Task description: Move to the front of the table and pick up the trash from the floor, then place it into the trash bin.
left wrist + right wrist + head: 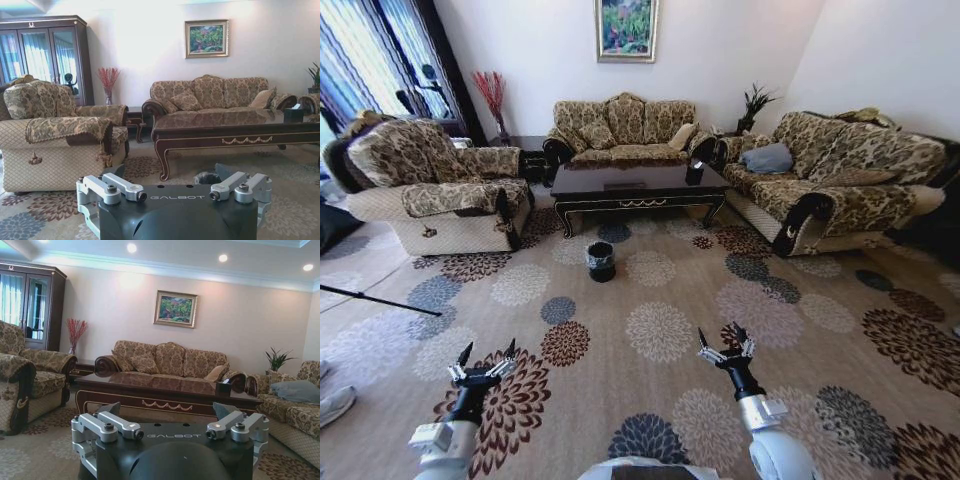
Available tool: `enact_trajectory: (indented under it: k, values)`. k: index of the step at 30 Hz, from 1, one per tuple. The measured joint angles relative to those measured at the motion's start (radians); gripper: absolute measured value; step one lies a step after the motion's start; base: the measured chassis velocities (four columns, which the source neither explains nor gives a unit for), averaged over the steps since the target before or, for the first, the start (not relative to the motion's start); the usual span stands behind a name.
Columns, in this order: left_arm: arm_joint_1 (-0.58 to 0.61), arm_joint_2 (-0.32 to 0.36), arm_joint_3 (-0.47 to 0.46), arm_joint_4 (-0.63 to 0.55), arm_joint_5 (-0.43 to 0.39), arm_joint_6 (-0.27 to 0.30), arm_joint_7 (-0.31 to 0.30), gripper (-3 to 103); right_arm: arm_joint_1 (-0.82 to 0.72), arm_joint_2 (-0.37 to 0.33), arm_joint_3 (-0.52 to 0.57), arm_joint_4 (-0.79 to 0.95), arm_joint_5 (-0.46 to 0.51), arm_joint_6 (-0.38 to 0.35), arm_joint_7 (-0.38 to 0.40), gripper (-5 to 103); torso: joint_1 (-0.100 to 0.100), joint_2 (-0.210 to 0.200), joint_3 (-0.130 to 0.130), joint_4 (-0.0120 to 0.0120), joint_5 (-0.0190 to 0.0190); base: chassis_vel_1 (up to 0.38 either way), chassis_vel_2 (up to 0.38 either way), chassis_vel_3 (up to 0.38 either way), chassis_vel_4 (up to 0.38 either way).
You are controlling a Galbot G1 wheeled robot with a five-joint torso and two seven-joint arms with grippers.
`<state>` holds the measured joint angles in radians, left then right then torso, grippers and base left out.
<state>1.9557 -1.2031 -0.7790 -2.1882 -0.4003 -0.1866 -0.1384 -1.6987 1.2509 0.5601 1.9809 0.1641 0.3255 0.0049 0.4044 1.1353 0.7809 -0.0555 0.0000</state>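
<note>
Three patterned sofas [625, 125] stand around a flowered carpet [660, 330]; a framed painting [626, 28] hangs above, red twigs [490, 92] nearby.

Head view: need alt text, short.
Both grippers, left gripper and right gripper, are held open and empty high over a floral carpet. Ahead, the small black trash bin stands on the carpet in front of the dark wooden table, which is ringed by three patterned sofas.
</note>
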Motion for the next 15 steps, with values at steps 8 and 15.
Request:
enact_trajectory:
  k: [8,15]
  values:
    - [0.000,0.000,0.000,0.000,0.000,0.000,0.000,100,0.000,0.000,0.000,0.000,0.000,0.000,0.000,100,0.013,0.029,0.016,0.0000,0.0000,0.000,0.000,0.000,0.000]
    - [0.000,0.000,0.000,0.000,0.000,0.000,0.000,100,0.000,0.000,0.000,0.000,0.000,0.000,0.000,100,0.014,0.030,0.017,0.0000,0.0000,0.000,0.000,0.000,0.000]
